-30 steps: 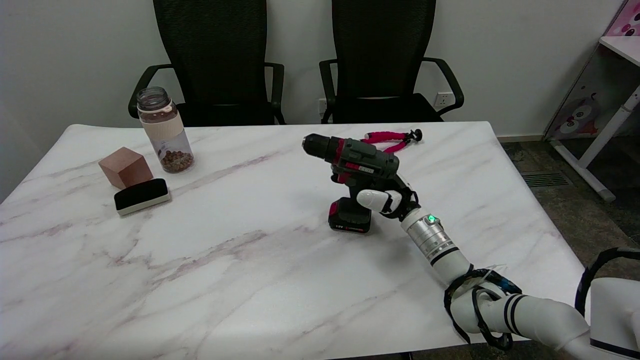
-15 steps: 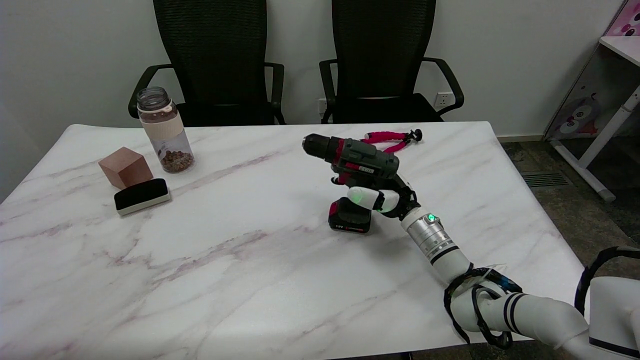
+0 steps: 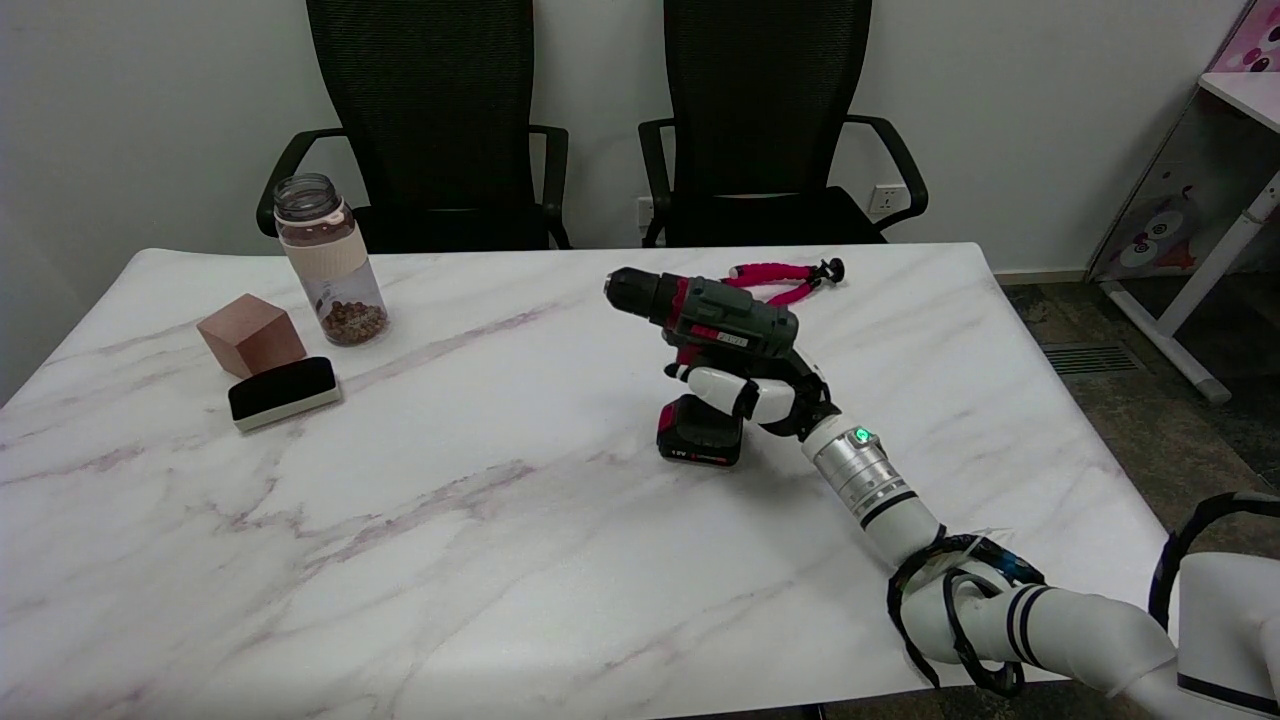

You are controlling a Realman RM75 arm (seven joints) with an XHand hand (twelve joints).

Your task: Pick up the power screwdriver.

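1. Since the picture half a second back, the right hand [image 3: 765,395] has curled its white thumb further left across the front of the power screwdriver [image 3: 712,350] handle; the tool itself has not shifted.
2. Fingers [image 3: 715,384]: wrapped round the handle just under the motor body, thumb on the near side, the others hidden behind the grip. Hand holds the tool.
3. Power screwdriver stands upright on the worktop [image 3: 480,560], right of centre. Chuck points left and slightly away. Its black-and-red battery base [image 3: 700,437] rests on the marble surface; whether it has lifted at all, I cannot tell.
4. Right arm [image 3: 900,510] reaches in from lower right, green light showing on the silver wrist section.
5. Pink flexible tripod [image 3: 785,277] lies just behind the tool, near the far edge.
6. Far left group: clear bottle [image 3: 330,262] with brown contents at the bottom, upright; wooden cube [image 3: 251,334] near it to the front-left; black board eraser [image 3: 284,391] just in front of the cube.
7. Two black office chairs [image 3: 760,120] stand behind the worktop.
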